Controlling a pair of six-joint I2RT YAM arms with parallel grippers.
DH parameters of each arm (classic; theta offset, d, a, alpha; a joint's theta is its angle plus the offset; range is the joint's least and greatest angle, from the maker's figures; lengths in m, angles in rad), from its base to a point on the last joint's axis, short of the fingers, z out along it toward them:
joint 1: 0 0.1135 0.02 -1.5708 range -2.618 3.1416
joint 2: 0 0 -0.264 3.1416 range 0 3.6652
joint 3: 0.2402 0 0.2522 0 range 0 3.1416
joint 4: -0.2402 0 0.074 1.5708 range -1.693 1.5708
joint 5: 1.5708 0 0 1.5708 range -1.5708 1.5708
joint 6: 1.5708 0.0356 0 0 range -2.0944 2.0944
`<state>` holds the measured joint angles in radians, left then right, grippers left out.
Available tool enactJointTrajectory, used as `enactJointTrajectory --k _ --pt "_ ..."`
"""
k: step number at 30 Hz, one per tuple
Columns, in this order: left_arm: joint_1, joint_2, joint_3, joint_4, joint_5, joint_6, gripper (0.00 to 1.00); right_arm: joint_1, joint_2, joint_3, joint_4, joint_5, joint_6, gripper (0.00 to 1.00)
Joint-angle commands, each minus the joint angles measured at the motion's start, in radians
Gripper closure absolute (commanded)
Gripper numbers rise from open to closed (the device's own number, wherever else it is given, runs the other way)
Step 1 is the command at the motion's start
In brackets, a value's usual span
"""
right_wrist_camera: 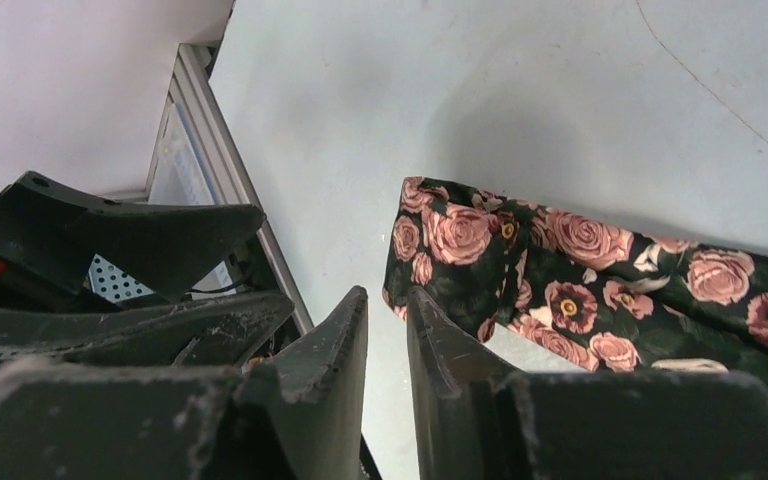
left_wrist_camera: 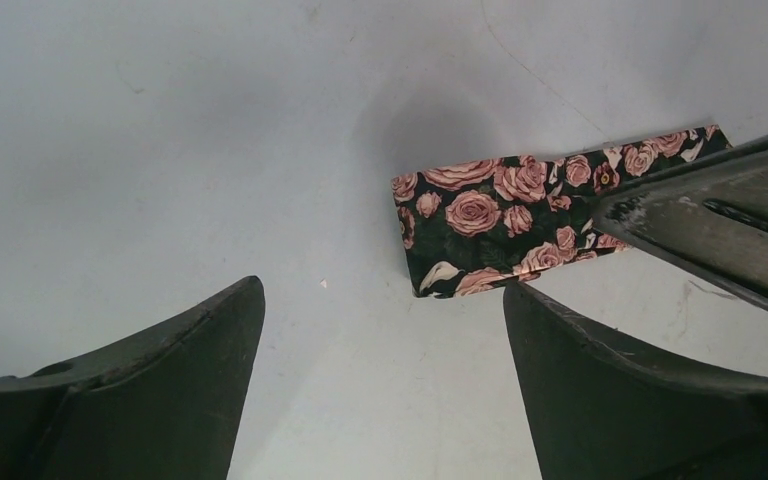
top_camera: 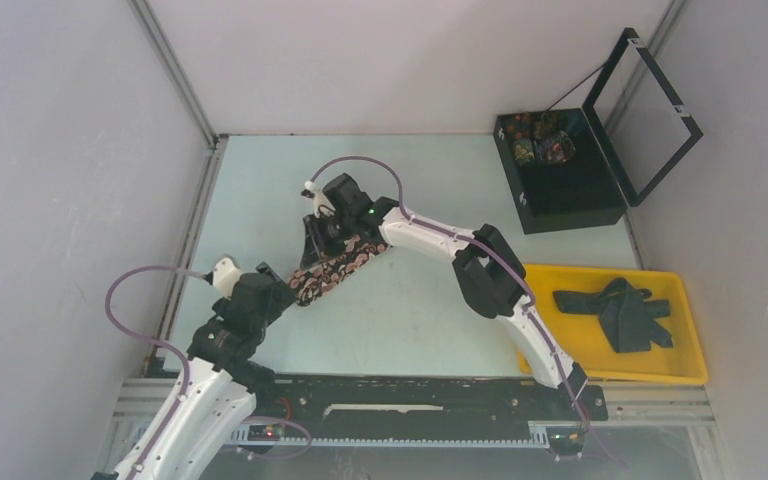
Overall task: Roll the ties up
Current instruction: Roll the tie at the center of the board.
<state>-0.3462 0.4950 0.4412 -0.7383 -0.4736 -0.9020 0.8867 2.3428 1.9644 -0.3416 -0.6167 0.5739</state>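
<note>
Black, rose-printed tie (top_camera: 338, 266) flat on table (top_camera: 410, 320), stretched from 8 to 2 o'clock. Left tool (left_wrist_camera: 380, 295) splayed wide, empty, facing its near end, seemingly to start the roll. Right tool (right_wrist_camera: 388, 300) barely parted, gripping nothing, just beside same end, perhaps to steady cloth.

Overhead looks down; wrist views apparently share tie (left_wrist_camera: 480, 225).

Arms (top_camera: 425, 235) white, joints (top_camera: 485, 275) black, cables (top_camera: 110, 300) purple; wrist light (top_camera: 370, 211) seemingly green.
</note>
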Motion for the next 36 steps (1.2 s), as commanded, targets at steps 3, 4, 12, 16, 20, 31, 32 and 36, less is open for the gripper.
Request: enactJointTrajectory --k 3,4,12,16,20,31,32,36 --pt "0.009 -0.016 0.009 0.004 -0.020 -0.048 0.06 0.009 0.075 0.141 -0.077 0.012 -0.017 0.78" --pt "0.008 -0.018 0.007 0.002 -0.024 -0.054 0.07 0.008 0.084 0.148 -0.082 0.013 -0.017 0.78" --pt "0.014 -0.066 -0.034 0.060 -0.010 -0.044 0.07 0.010 0.112 0.140 -0.079 0.004 -0.014 0.80" --pt "0.023 -0.050 -0.033 0.085 0.012 -0.026 0.07 0.008 0.113 0.128 -0.072 0.001 -0.014 0.80" --pt "0.029 -0.022 -0.038 0.121 0.046 -0.003 0.07 0.009 0.107 0.106 -0.061 0.000 -0.015 0.80" --pt "0.086 0.098 -0.085 0.282 0.198 0.058 0.06 0.004 0.093 0.026 -0.015 0.000 -0.008 0.82" --pt "0.091 0.106 -0.089 0.293 0.208 0.062 0.06 0.003 0.092 0.018 -0.007 0.000 -0.005 0.82" --pt "0.107 0.135 -0.101 0.325 0.228 0.074 0.07 -0.002 0.093 0.004 0.009 -0.003 0.002 0.82"
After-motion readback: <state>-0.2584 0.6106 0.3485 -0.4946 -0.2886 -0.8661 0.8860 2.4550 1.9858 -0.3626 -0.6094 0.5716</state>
